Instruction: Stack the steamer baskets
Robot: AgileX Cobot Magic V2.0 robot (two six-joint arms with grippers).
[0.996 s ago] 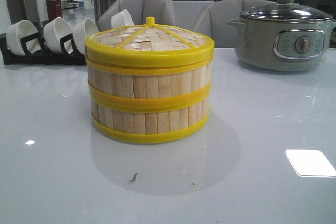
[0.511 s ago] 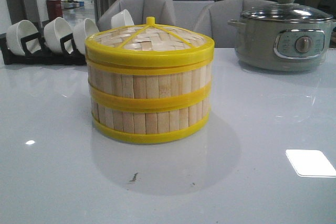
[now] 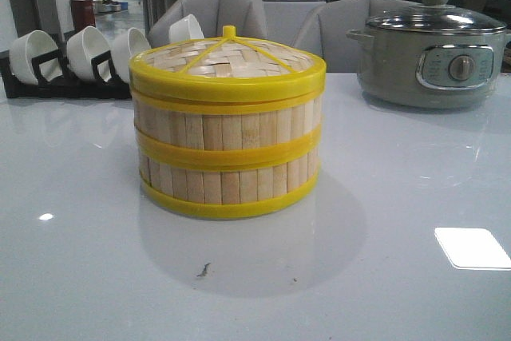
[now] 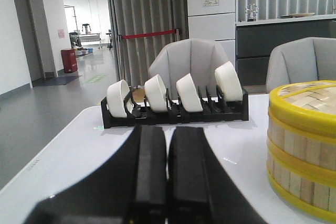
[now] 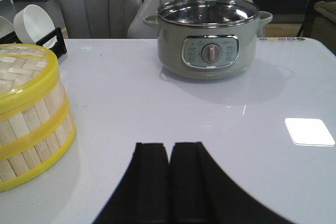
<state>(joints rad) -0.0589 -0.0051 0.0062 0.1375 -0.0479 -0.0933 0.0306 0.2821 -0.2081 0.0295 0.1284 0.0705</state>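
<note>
Standing one on the other near the middle of the glossy white bench (image 3: pixel 383 277), your two round steamer baskets of pale bamboo slats with bright yellow bands (image 3: pixel 227 153) form a single neat column, and the flat woven-bamboo lid with yellow rim and knob (image 3: pixel 227 57) sits on top of them. Behind the stack to the left you have a black rack holding white bowls on edge (image 3: pixel 72 57); behind it to the right stands the grey electric pot with a glass lid (image 3: pixel 435 57), well apart from the baskets. Your left tool (image 4: pixel 168 174) has its two black fingers pressed together with nothing between them, off to the baskets' left side. Your right tool (image 5: pixel 169 177) is likewise closed and empty, on the right of the stack.
</note>
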